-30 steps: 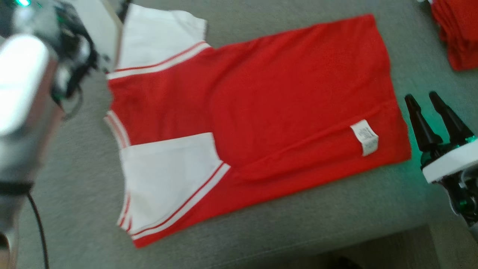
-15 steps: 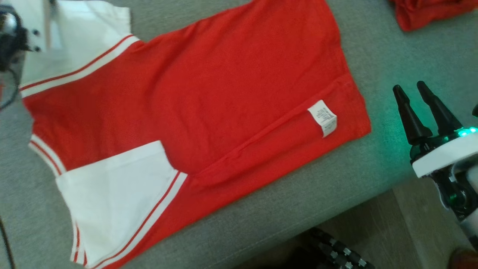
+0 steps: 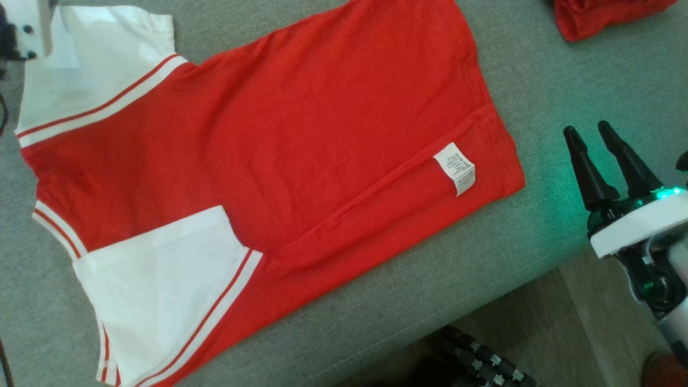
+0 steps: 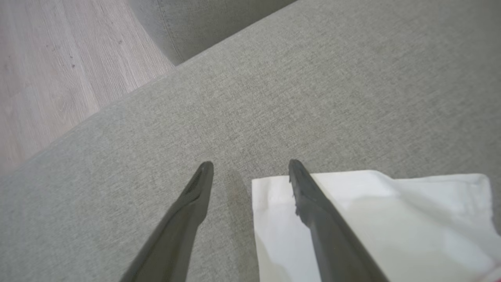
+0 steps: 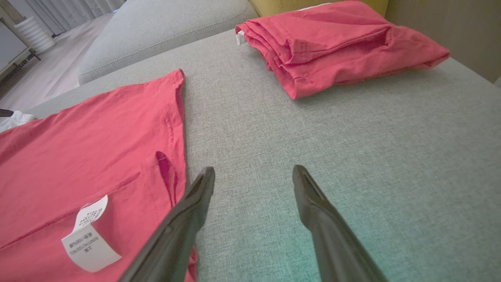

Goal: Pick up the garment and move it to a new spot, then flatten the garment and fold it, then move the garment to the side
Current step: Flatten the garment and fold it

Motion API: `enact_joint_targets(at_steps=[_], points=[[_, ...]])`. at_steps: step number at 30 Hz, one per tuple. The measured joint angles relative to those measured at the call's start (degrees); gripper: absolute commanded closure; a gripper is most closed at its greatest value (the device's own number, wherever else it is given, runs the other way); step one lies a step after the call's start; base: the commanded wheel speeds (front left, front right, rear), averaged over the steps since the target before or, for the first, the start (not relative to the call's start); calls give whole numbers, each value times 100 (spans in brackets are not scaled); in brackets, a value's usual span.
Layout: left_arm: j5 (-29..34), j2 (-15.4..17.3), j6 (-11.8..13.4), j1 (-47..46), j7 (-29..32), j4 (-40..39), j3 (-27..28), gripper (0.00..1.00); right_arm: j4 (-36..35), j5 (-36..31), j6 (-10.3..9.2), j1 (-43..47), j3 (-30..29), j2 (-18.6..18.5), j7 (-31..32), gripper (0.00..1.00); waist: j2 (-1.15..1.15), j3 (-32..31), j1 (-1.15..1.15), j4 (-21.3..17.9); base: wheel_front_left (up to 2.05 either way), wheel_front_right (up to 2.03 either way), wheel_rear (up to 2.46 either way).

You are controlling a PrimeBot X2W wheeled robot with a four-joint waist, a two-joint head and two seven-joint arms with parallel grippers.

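End effectors left point(image 4: 250, 161), right point(image 3: 586, 127): jaws apart

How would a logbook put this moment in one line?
garment: spread on grey cushion, label up | left end effector: open, at white sleeve corner | right end effector: open, beside hem | folded red pile: apart

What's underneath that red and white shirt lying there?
The red and white shirt lies spread on a grey cushion, which shows beside it. Anything directly beneath the cloth is hidden.

Grey fabric couch seat point(image 3: 537, 80) carries red-and-white garment point(image 3: 295, 134), spread flat, white care label point(image 3: 454, 168) facing up near hem. Well apart, toward far corner: folded red garment point(image 5: 332, 43). Wood floor point(image 4: 58, 58) beyond seat edge.
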Motion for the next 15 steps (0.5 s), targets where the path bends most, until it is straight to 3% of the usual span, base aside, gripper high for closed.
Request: enact_joint_targets(at_steps=[9,11,13,15], points=[[-224,325,253,168,521,-661,54,0,-5,-55,0,15,-67,66,3,0,0,73,0,8,0,0,0],[-243,335,335,299,566,-762,56,17,-12,-91,0,13,-76,67,4,0,0,105,0,-2,0,0,0],[-280,338,365,357,579,-834,66,22,-12,-91,0,12,-83,67,5,0,0,114,0,-7,0,0,0],[-325,375,430,382,643,-953,83,40,-21,-91,0,9,-99,66,7,0,0,126,0,-18,0,0,0]])
